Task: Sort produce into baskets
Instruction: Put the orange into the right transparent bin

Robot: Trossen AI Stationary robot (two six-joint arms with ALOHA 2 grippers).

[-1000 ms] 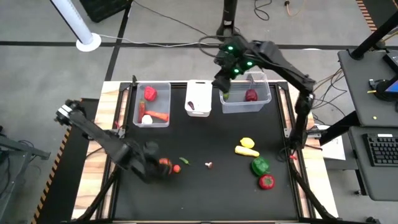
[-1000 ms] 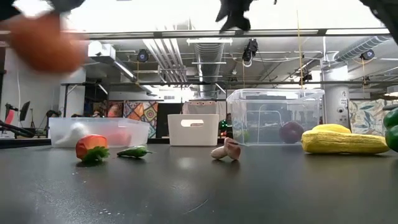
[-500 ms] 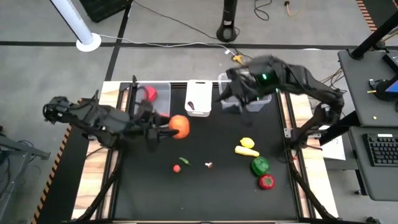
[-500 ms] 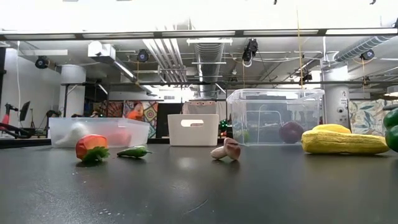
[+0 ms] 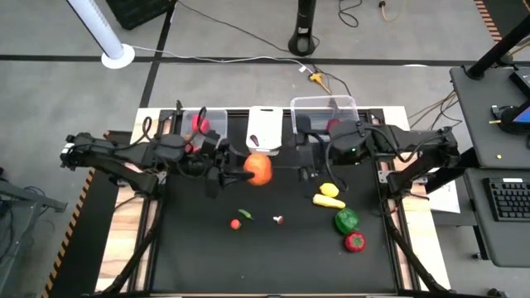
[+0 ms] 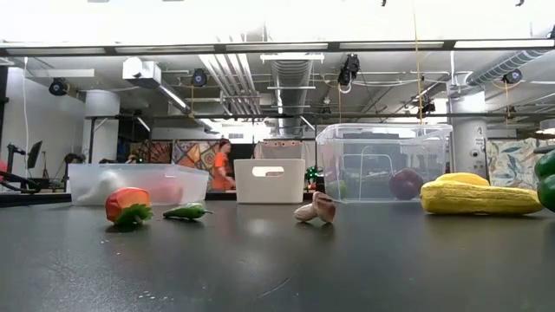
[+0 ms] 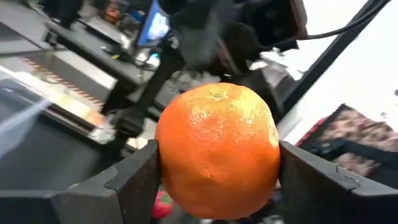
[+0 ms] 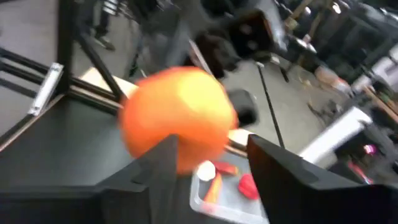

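My left gripper [image 5: 253,170] is shut on an orange [image 5: 260,169], held above the table just in front of the white tub [image 5: 263,124]. My right gripper [image 5: 305,159] is open and empty, close to the orange on its right and facing it; its wrist view shows the orange [image 8: 177,118] beyond its fingers. A clear tub [image 5: 217,117] at the far left holds red produce. A wider clear tub [image 5: 325,108] at the far right holds a dark red piece [image 6: 405,183]. My left gripper pinches the orange's two opposite sides [image 7: 168,155] between its two fingers. The fingers come at it about level from the table's left. The orange is lifted clear of the table, its stem end [image 7: 217,96] showing in the wrist view.
On the table lie a small red piece [image 5: 236,223], a green chili [image 5: 245,213], a white mushroom [image 5: 278,219], a lemon [image 5: 330,189], a long yellow piece [image 5: 329,201], a green pepper [image 5: 346,220] and a red pepper [image 5: 354,241]. A person [image 6: 223,165] stands far behind the table.
My left gripper has lifted the orange clear from the table's near left and carried it up, toward the far edge and the right. My right gripper has come from above the wider clear tub up and toward the near edge, to beside the orange.
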